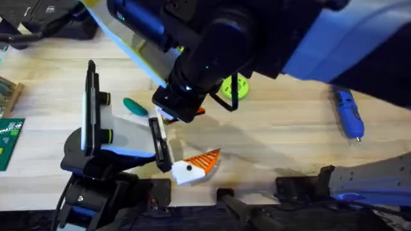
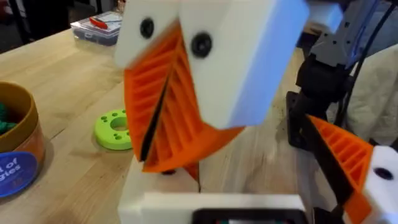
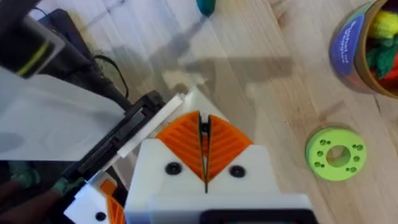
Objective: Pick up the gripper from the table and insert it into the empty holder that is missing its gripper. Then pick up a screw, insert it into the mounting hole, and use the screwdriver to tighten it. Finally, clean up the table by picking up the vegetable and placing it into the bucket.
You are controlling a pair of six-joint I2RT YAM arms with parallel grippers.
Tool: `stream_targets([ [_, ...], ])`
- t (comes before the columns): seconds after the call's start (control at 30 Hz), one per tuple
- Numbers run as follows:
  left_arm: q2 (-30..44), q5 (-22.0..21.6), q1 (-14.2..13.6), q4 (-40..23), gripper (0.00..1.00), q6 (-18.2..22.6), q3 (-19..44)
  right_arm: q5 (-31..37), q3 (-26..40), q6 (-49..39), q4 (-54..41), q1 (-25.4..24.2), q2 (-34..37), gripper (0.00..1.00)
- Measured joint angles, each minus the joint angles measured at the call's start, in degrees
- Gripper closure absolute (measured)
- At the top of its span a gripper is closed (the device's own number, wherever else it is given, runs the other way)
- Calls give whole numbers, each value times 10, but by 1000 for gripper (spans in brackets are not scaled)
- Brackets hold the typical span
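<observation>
My right gripper [image 1: 172, 117] reaches across the table, its white fingers [image 3: 236, 169] shut with the orange pads pressed together. Its tip hangs just over the loose gripper piece, now sitting at one end of the holder [image 1: 157, 144], the rail on my left arm. My left gripper [image 2: 249, 205] carries one white-and-orange finger [image 2: 367, 174] far out at the other end. The loose gripper piece shows only in part, and the screw is out of view. The teal vegetable [image 1: 135, 106] lies beside the left arm. The blue screwdriver [image 1: 349, 114] lies at the far right. The bucket [image 2: 18, 149] stands near a lime-green disc [image 2: 115, 127].
The right arm hangs large and dark over the middle of the overhead view. A green circuit board [image 1: 9, 141] sits at the left edge, and a clear parts box [image 2: 99, 28] at the back. Bare wood lies between the disc [image 1: 234, 88] and the screwdriver.
</observation>
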Motion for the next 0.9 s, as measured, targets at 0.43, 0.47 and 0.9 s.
stream_targets([
  [0.43,0,0,0,0,15,0,0,1,0,-2,-10,0,0,438],
  [0.47,0,0,0,-1,15,0,0,5,0,-3,-12,0,0,308],
  [0.9,0,0,0,2,15,0,0,1,0,48,-53,-83,-92,7],
])
